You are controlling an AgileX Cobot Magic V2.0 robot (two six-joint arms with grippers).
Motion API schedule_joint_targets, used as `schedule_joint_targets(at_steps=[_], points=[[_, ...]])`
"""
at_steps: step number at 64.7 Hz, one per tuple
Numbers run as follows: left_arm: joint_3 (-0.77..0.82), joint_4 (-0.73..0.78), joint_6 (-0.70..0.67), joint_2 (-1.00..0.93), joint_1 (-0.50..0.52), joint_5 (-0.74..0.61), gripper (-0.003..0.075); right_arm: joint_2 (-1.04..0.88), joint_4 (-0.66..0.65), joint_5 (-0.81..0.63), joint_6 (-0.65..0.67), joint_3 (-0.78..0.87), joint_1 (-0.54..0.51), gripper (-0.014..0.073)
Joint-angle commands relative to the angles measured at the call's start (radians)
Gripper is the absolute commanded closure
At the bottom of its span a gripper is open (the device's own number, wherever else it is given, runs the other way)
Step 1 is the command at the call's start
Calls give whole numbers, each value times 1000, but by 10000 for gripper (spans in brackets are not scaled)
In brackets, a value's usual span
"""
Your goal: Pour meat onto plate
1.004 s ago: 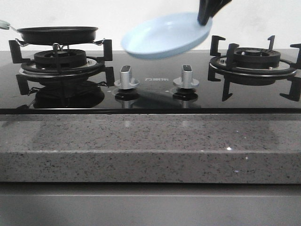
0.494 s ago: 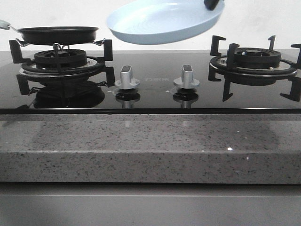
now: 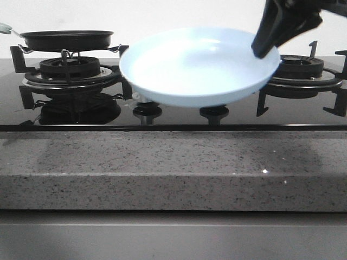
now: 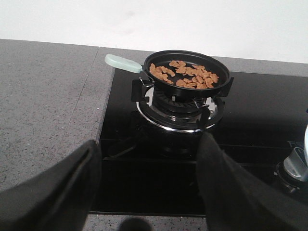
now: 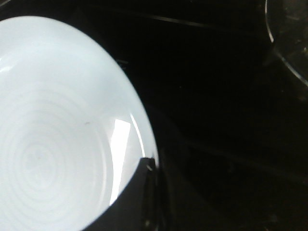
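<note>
The pale-blue plate (image 3: 198,67) hangs in the air over the middle of the stove, tilted, and hides both knobs. My right gripper (image 3: 260,51) is shut on the plate's right rim (image 5: 144,144). The meat (image 4: 185,74), thin brown-orange pieces, lies in the black frying pan (image 4: 190,72) on the left burner; from the front only the pan's side (image 3: 66,39) shows. My left gripper (image 4: 149,159) is open and empty, short of the burner over the stove's front edge. It does not show in the front view.
The pan's pale handle (image 4: 122,62) points toward the grey stone counter (image 4: 43,106) on the left. The right burner grate (image 3: 303,73) stands bare behind the plate. One silver knob (image 4: 296,163) shows at the left wrist view's edge. A grey stone ledge (image 3: 173,168) runs along the front.
The plate has come down from high above the stove and nearer the camera, now covering the knobs. The right gripper moved with it. The pan has not moved.
</note>
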Motion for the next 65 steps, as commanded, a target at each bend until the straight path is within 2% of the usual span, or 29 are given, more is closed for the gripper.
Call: schedule_joint_targets(at_steps=[1,41,57,65], points=[[-36,-8,0,12,-5,-84,282,-33,28,-97,-13,-13,-3,654],[-36,-8,0,12,-5,-92,282,-28,28,-102,-13,-13,-3,654],[-41,-53,0,12,-5,-110,282,-28,28,-102,-13,-13,-3,654],[-77,3,0,42,-5,-43,281,-28,28,-102,-13,-13,-3,654]])
